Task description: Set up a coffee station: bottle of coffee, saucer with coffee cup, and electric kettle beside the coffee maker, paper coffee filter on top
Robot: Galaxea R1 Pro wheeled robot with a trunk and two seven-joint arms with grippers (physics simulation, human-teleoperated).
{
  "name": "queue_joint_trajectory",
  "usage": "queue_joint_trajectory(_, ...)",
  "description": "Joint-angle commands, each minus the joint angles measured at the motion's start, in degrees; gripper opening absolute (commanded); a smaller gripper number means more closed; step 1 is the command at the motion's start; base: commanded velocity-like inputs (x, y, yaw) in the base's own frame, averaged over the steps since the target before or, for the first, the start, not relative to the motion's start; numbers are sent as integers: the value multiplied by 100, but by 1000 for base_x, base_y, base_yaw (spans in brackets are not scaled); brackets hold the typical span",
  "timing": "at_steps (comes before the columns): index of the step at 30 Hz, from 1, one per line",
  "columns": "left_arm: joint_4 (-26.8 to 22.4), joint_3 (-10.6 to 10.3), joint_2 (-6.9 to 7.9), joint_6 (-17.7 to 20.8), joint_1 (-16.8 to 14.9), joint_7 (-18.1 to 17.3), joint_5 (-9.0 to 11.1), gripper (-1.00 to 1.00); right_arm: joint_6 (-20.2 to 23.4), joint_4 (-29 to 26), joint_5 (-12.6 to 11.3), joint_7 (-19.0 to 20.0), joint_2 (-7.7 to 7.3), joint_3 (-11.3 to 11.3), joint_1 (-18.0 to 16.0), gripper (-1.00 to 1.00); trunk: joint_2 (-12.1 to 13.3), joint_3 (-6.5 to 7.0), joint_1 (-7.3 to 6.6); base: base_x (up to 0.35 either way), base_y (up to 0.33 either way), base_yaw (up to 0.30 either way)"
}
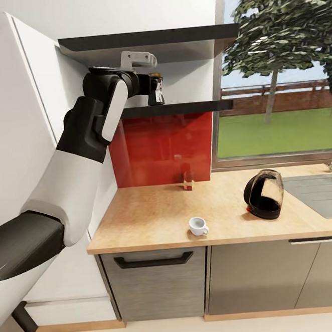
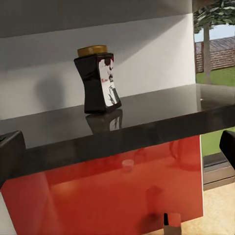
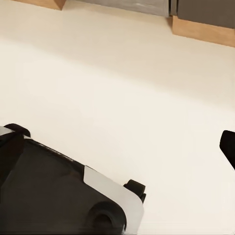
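A dark coffee bottle [image 2: 98, 81] with a gold lid and a pinched waist stands upright on a glossy black shelf [image 2: 161, 115], its reflection showing in the surface beneath it. A white wall rises behind. Below the shelf runs a red backsplash [image 2: 107, 198]. Through a window [image 2: 214, 73] at the side, a tree, fence and grass are visible.

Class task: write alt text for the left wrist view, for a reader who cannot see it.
A dark coffee bottle with a gold lid stands upright on a glossy black shelf against a white wall. Below the shelf is a red backsplash; a window at the far end shows grass and a tree.
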Motion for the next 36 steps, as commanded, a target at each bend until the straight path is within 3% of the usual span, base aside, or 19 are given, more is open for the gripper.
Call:
queue_joint_trajectory(1,-2,-7,0,18,-7,57,60,100,-41,51,-30,4,-4,34,-5,100,-8,-10,2,32,0,0)
queue_joint_trajectory(4,-4,-12,0,16,-7,67,61,100,-292,259,-22,1,-1,34,-5,100,-8,-10,2,16,0,0)
queue_joint_trajectory(5,-5,-8,0,15,-7,71,61,100,-654,567,251,-3,6,40,-5,100,-8,-10,2,2,0,0)
queue_joint_trajectory(7,-7,-11,0,15,-7,71,61,100,-709,638,526,-9,22,45,-5,100,-8,-10,2,1,0,0)
queue_joint_trajectory(8,-8,-11,0,15,-7,71,61,100,-743,684,935,-23,46,49,-5,100,-8,-10,2,0,0,0)
queue_joint_trajectory(11,-9,-8,0,15,-7,72,61,100,-761,707,1268,-157,129,51,-5,100,-8,-10,2,0,0,0)
queue_joint_trajectory(14,-9,-10,0,15,-7,72,63,100,-768,724,1538,-621,278,52,-5,100,-8,-10,2,0,0,0)
queue_joint_trajectory(16,-9,-10,0,15,-7,72,67,100,-772,766,1850,-1059,373,52,-5,100,-8,-10,2,51,0,0)
queue_joint_trajectory(18,-9,-10,0,15,-7,72,90,100,-774,785,2044,-1220,406,52,-5,100,-8,-10,2,171,0,0)
queue_joint_trajectory(27,18,-7,0,-86,-7,78,489,100,-774,803,2249,-1385,446,52,-5,100,-8,-10,2,151,0,0)
queue_joint_trajectory(36,49,-1,0,-183,-7,80,567,100,-775,805,2259,-1411,449,52,-5,100,-8,-10,2,152,-37,0)
